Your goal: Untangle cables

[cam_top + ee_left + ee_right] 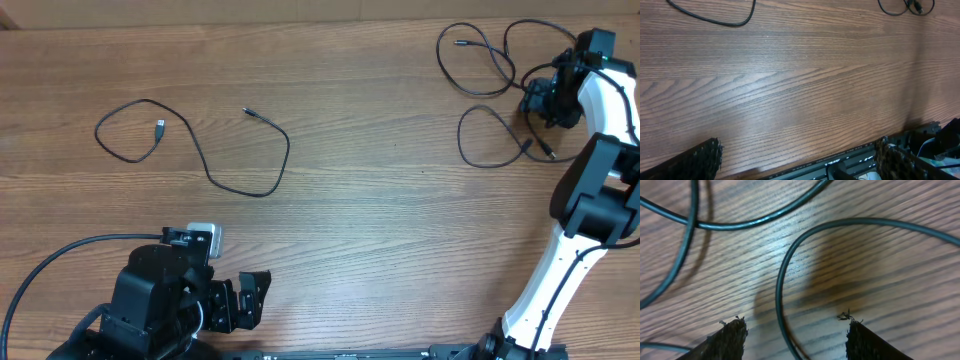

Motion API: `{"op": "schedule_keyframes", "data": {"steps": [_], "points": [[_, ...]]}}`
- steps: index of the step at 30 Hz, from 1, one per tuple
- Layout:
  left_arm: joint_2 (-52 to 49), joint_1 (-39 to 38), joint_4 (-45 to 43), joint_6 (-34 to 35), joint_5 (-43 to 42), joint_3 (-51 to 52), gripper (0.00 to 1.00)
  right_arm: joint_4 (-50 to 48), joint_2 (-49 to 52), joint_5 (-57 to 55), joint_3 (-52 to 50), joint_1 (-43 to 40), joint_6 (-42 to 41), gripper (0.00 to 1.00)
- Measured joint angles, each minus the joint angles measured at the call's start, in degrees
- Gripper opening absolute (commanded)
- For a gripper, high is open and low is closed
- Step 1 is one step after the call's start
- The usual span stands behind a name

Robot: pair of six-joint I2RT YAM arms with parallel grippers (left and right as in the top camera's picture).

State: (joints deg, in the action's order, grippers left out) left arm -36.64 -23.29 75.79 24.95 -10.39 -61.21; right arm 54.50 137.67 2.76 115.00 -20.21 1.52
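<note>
One thin black cable (215, 176) lies spread in a loose loop at the left of the table, with a silvery plug (160, 127); part of it shows in the left wrist view (715, 20). More black cables (480, 55) lie looped at the far right. My right gripper (545, 98) is open and low over those loops; one strand (782, 275) runs between its fingers (795, 330) and other strands cross above. My left gripper (245, 298) is open and empty at the table's front edge, far from any cable.
The table's front edge and a black rail (855, 160) sit under my left gripper. My left arm's thick black wire (60, 255) curves at the front left. My white right arm (580, 230) reaches along the right side.
</note>
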Motion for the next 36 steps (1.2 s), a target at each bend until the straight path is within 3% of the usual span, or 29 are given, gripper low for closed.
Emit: {"op": "schedule_keyframes", "data": {"steps": [6, 12, 22, 36], "points": [[0.0, 0.0, -0.1, 0.0, 0.4, 0.0, 0.99, 0.0, 1.1, 0.0, 0.0, 0.1, 0.2, 0.64], [0.0, 0.0, -0.2, -0.1, 0.8, 0.0, 1.0, 0.1, 1.1, -0.5, 0.0, 0.0, 0.7, 0.4], [0.0, 0.0, -0.2, -0.1, 0.9, 0.0, 1.0, 1.0, 1.2, -5.2, 0.0, 0.1, -0.5, 0.27], [0.0, 0.0, -0.2, 0.0, 1.2, 0.0, 0.99, 1.5, 1.2, -9.7, 0.0, 0.4, -4.5, 0.34]]}}
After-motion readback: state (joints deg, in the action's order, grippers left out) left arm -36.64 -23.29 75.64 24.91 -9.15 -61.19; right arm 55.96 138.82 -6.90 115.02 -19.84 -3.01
